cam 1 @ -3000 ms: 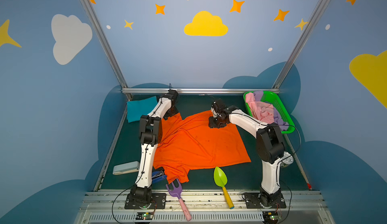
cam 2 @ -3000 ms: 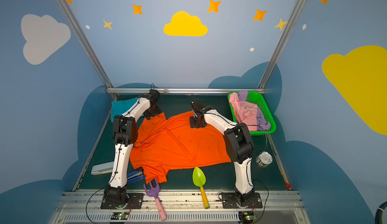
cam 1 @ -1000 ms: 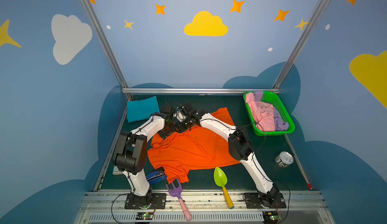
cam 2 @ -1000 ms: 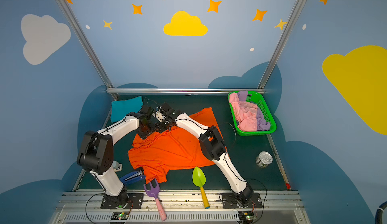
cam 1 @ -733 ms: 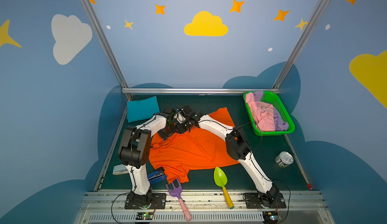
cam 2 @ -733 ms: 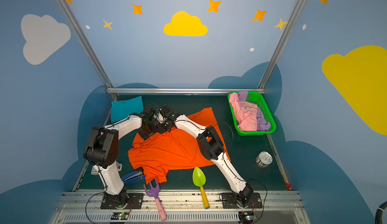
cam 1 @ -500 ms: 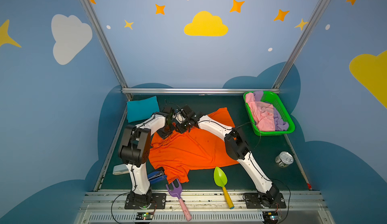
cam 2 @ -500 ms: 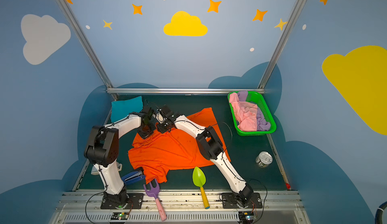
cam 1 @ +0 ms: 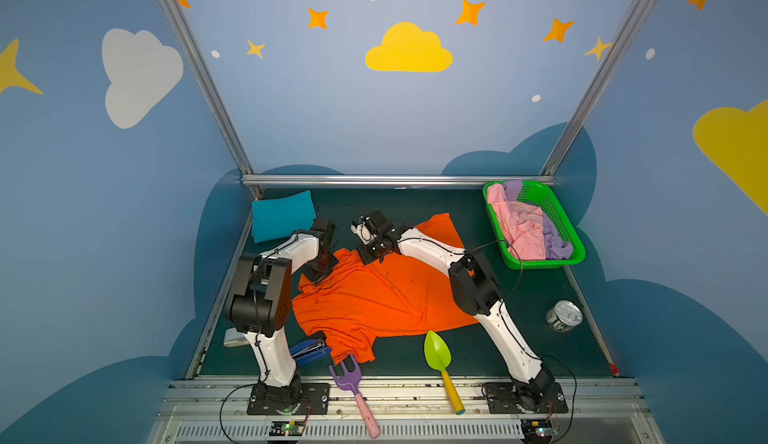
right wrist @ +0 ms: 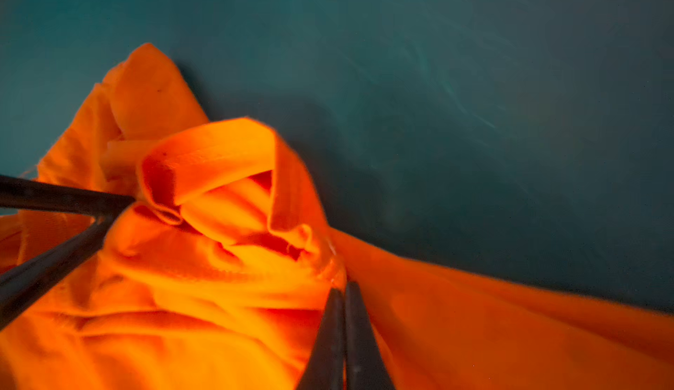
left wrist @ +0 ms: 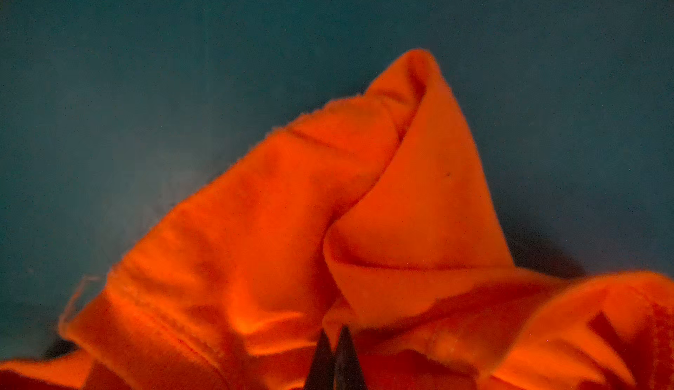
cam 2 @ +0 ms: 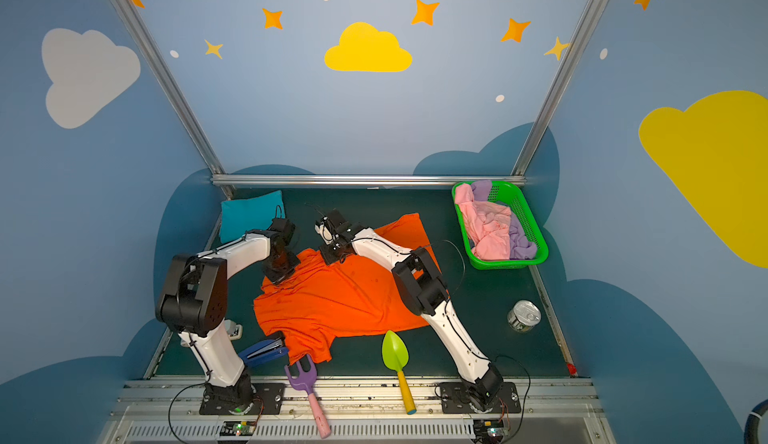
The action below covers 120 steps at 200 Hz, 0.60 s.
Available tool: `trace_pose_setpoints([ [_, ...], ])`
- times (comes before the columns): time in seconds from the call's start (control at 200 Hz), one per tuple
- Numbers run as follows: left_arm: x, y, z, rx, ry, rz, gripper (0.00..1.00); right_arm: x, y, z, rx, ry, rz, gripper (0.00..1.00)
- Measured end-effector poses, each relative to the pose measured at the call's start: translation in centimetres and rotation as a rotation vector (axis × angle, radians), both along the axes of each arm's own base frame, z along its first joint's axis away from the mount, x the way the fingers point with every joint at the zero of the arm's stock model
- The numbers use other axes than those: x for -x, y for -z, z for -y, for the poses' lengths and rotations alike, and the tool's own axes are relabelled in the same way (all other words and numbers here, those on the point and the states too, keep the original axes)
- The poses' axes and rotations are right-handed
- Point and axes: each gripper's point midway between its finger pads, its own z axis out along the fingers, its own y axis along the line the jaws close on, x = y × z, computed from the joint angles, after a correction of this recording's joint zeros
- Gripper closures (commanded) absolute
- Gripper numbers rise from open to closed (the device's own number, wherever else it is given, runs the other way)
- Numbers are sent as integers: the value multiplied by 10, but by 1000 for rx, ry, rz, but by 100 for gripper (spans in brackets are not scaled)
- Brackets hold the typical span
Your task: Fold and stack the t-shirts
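A bright orange t-shirt (cam 1: 386,296) (cam 2: 345,292) lies crumpled across the middle of the dark green table. Its far-left edge is bunched up between my two grippers. My left gripper (cam 1: 313,276) (left wrist: 333,333) is shut on a fold of that orange cloth (left wrist: 401,206). Close beside it my right gripper (cam 1: 368,259) (right wrist: 341,286) is shut on the same bunched edge (right wrist: 219,297). The left gripper's fingers (right wrist: 73,202) show in the right wrist view, pinching a fold. A folded teal t-shirt (cam 1: 282,215) lies at the back left. Pale pink (cam 1: 519,224) and lilac (cam 1: 555,244) t-shirts sit in a basket.
The green basket (cam 1: 540,263) stands at the back right, with a tin can (cam 1: 564,315) nearer on the right. Along the front edge lie a green trowel (cam 1: 437,352), a purple toy rake (cam 1: 347,379), a blue stapler (cam 1: 309,350) and a white object (cam 1: 235,338).
Both grippers have closed on the bunched far-left edge of the orange t-shirt. Over the last second the arms have hardly shifted; three seconds ago they were farther back and wider apart.
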Motion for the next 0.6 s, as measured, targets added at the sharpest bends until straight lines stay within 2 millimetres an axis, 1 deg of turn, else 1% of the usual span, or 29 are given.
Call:
trace_pose_setpoints([
  [0.115, -4, 1, 3, 18, 3, 16, 95, -5, -16, 14, -95, 42, -78, 100],
  [0.18, -7, 0, 6, 28, 6, 30, 96, -6, -20, 22, -133, 63, -111, 100],
  [0.255, -10, -3, 9, 39, 10, 48, 95, -5, -18, 31, -165, 96, -156, 100],
  [0.34, -11, -7, 10, 46, 13, 58, 94, -3, -10, 37, -182, 126, -204, 100],
  [0.375, -11, -8, 10, 47, 13, 61, 90, -2, -7, 39, -187, 137, -221, 100],
  [0.435, -9, -8, 8, 35, 10, 55, 75, -3, -1, 44, -183, 157, -240, 100],
  [0.486, -4, -7, 3, 19, 9, 39, 68, -5, 1, 48, -184, 174, -246, 100],
  [0.546, 3, -5, -3, 0, -4, 13, 66, -8, 6, 54, -177, 194, -248, 100],
  [0.601, 8, -8, -8, -13, -11, 3, 66, -7, 12, 59, -165, 206, -252, 100],
])
